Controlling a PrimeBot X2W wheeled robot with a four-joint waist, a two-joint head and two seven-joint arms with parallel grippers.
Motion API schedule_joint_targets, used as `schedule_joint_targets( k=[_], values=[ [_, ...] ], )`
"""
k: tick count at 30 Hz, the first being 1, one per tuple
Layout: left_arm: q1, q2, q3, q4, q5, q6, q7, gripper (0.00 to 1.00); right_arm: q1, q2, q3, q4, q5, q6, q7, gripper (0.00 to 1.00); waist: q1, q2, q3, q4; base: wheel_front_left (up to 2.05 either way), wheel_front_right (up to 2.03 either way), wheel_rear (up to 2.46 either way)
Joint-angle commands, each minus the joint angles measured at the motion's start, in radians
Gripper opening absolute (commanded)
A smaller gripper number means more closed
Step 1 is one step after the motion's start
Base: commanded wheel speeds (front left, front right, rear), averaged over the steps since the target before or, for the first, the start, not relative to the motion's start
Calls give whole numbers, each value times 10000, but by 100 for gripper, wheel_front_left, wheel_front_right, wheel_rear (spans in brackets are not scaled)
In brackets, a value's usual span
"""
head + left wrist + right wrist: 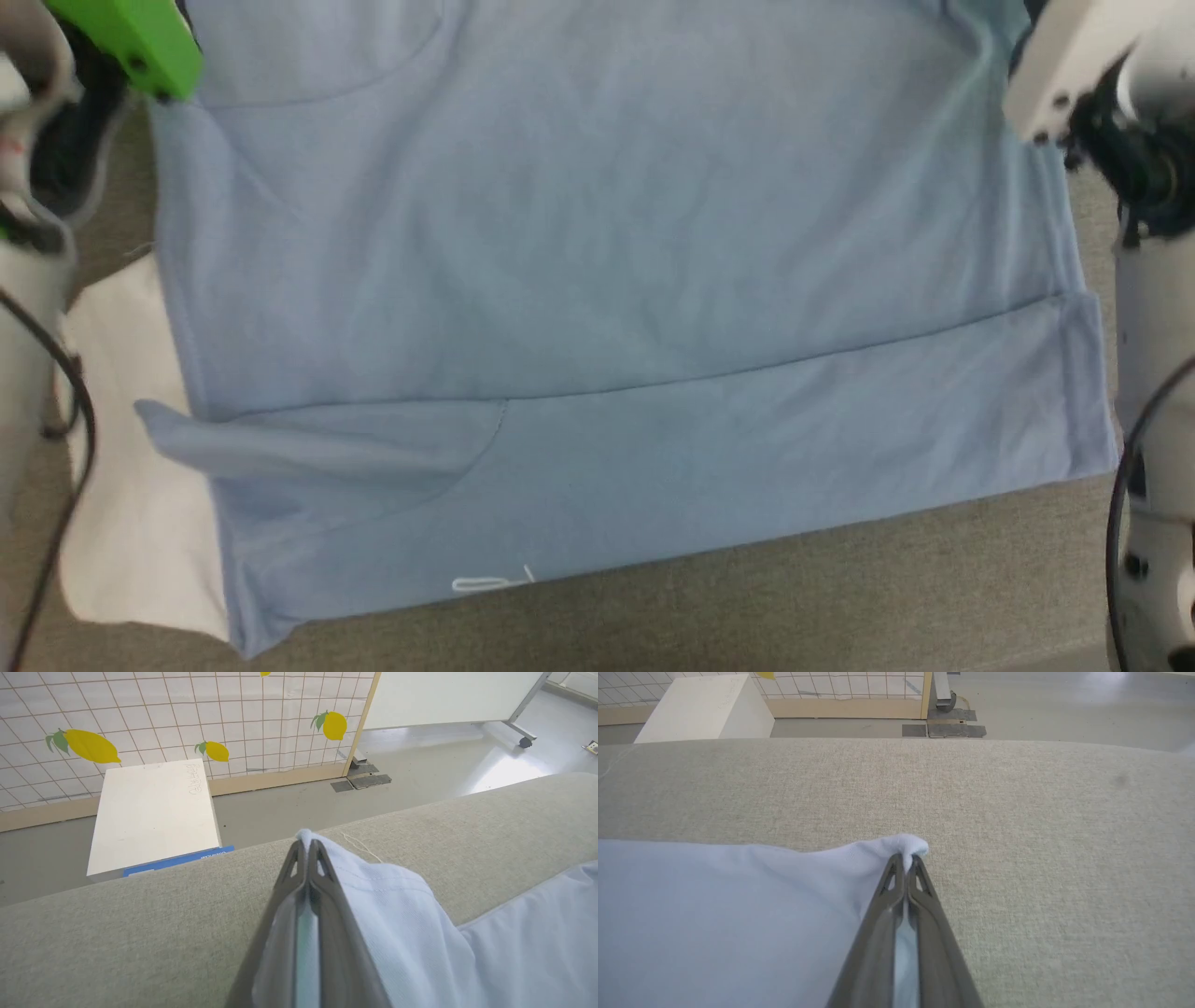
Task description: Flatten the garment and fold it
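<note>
Garment and task are judged to be about midway. The light-blue top is laid out wide on the grey-beige upholstered surface, and its main panel is smoothed, with only faint creases left.

At the left of the head view, a white section is seen sticking out from under the blue cloth, and a short sleeve is laid across the near band. In the left wrist view, the left gripper is clamped tight on a corner of the garment. That corner is bunched at the fingertips near the far edge of the surface, and the cloth is draped over one finger.

Across the middle, a long straight line is seen running from side to side. Below it a band of cloth appears to be doubled over. Whether this is a first fold or only a turned edge cannot be told. A tiny white logo is seen at the near edge.

At the right, the right gripper is likewise closed on a small tuft of the other far corner, with bare upholstery beyond it.

Flattening is judged largely done, while the main folds are judged yet to be made. With both far corners pinched, a carry of that far edge toward the near edge seems to be prepared. The white section at the left is yet to be covered or tucked in.
</note>
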Motion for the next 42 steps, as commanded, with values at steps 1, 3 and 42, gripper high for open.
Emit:
schedule_joint_targets(
  k=[1, 3, 42],
  values=[
    [624, -82, 115, -315, -175, -37, -486, 0, 519, -176, 97, -251, 192, -15, -383, 0, 0, -1, -910, 454, 0, 0, 0],
    [1527, -110, 217, -846, -269, -7, -1152, 0, 1247, -365, 161, -591, 436, -15, -968, 0, 0, -1, -1393, 617, 0, 0, 0],
    [9909, -821, -886, -2214, -2004, 375, -2650, 100, 6651, -1748, 159, -101, 352, -15, 84, 100, 0, -1, -3993, 1810, 0, 0, 0]
  ],
)
